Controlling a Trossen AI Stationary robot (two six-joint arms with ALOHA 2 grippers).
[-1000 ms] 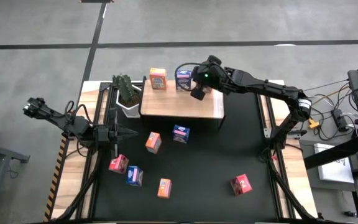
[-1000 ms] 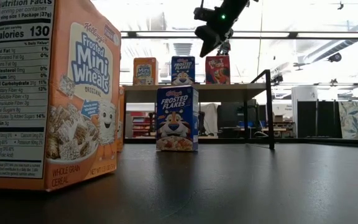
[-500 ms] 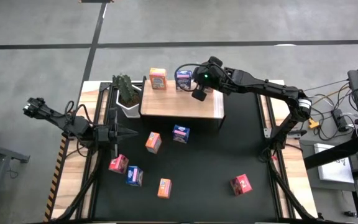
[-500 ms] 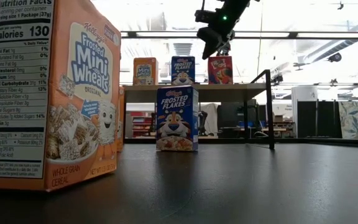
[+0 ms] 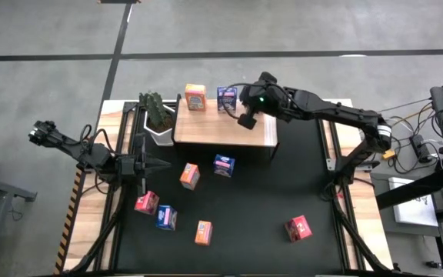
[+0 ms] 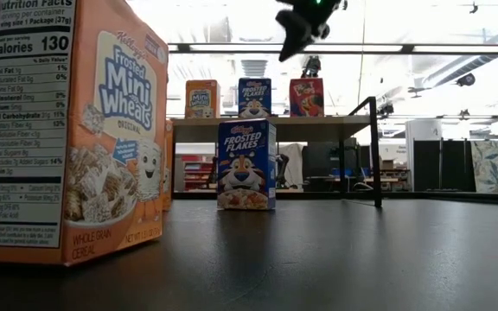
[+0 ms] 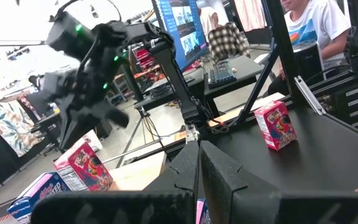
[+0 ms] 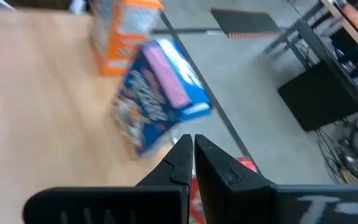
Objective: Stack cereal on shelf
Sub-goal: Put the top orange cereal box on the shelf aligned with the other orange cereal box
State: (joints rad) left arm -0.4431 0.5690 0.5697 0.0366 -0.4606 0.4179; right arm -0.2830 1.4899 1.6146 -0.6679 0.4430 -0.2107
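3 boxes up on shelf [image 5: 229,132], 6 to go

Right hand [image 5: 246,119] over the shelf, fingers pressed together, empty. Next imo: grab blue box [image 5: 223,165] just below the shelf.

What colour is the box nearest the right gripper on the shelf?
Pink-red box, best seen in the low view, below the right gripper.

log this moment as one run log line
right tool: shut, empty, above shelf | shelf: orange box, blue box, red box in a row | left tool: shut, parked at table's left
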